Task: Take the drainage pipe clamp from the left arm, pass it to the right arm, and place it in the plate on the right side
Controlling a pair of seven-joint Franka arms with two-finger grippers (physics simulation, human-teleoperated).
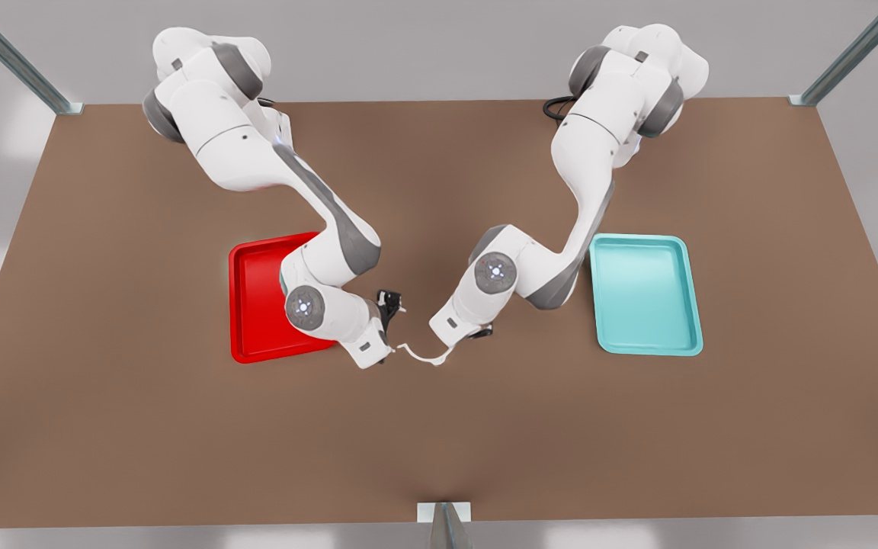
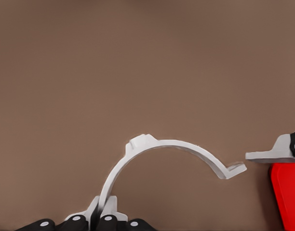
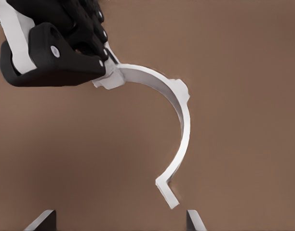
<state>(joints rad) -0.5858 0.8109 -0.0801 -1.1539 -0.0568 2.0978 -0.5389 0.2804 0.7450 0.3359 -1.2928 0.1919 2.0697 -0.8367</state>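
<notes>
Brown table (image 1: 439,427) under both arms, grey backdrop behind. My left gripper (image 2: 103,211), at the front view's right, is clamped on one end tab of the drainage pipe clamp (image 2: 162,149), holding it above the table between the two arms. Arc spans straight across toward my right gripper (image 3: 121,224), whose fingers (image 3: 41,220) stand apart with the free tab (image 3: 167,191) pointing into the gap, not yet pinched. Right is the nearer taker; I judge a short push along the arc's chord seats the tab. Plate (image 1: 256,297) sits under the right arm, teal tray (image 1: 645,293) opposite.
</notes>
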